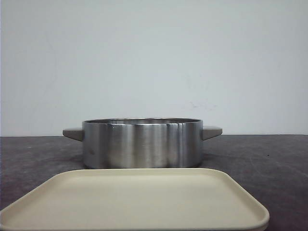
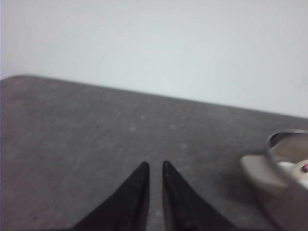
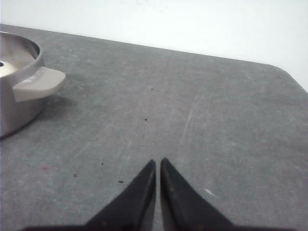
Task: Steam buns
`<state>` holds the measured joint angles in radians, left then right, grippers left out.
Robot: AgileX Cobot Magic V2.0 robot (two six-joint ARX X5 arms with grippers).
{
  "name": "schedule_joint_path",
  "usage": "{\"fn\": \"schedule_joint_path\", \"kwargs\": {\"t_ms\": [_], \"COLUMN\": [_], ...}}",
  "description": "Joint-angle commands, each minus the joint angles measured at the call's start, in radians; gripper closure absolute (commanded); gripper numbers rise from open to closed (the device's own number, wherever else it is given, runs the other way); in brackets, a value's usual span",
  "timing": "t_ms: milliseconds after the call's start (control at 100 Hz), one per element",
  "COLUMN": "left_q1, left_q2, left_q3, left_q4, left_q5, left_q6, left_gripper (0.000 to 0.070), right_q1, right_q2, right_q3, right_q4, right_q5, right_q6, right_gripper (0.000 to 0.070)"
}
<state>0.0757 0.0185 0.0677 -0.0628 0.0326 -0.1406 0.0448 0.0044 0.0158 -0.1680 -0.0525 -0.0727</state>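
Steel pot (image 1: 142, 143) stands upright on the desk (image 3: 192, 110), handles out to either side, behind a cream tray (image 1: 134, 199). A bun (image 2: 294, 169) shows partly inside the pot; facing unclear. Left tool (image 2: 154, 166) and right tool (image 3: 158, 163): tips nearly together, holding nothing.

Buns (image 2: 294, 169): only slivers visible, in the left and right wrist views, inside the steel pot (image 2: 284, 144) just past the rim. White surface with a small pink spot, blurred. Count, faces and pose can't be read. Front view: pot wall hides the inside, so no bun shows there.
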Motion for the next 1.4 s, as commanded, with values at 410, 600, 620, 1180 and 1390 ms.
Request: {"fn": "schedule_joint_path", "kwargs": {"t_ms": [410, 600, 620, 1180, 1390], "left_q1": [0.025, 0.025, 0.025, 0.025, 0.025], "left_q2": [-0.016, -0.016, -0.016, -0.016, -0.016], "left_q3": [-0.054, -0.054, -0.054, -0.054, -0.054], "left_q4": [-0.095, -0.125, -0.124, -0.122, -0.122], "left_q5": [0.05, 0.051, 0.051, 0.046, 0.046], "left_q6": [0.113, 0.188, 0.201, 0.215, 0.215], "left_gripper": [0.07, 0.07, 0.07, 0.07, 0.07], "right_q1": [0.0, 0.0, 0.0, 0.0, 0.0], "right_q2": [-0.001, -0.001, -0.001, -0.001, -0.001], "right_q3": [-0.005, -0.005, -0.005, -0.005, -0.005], "right_q4": [0.014, 0.014, 0.014, 0.014, 0.014], "right_q5": [0.001, 0.001, 0.001, 0.001, 0.001], "right_q6": [0.013, 0.013, 0.013, 0.013, 0.013], "right_gripper": [0.069, 0.069, 0.069, 0.069, 0.069]}}
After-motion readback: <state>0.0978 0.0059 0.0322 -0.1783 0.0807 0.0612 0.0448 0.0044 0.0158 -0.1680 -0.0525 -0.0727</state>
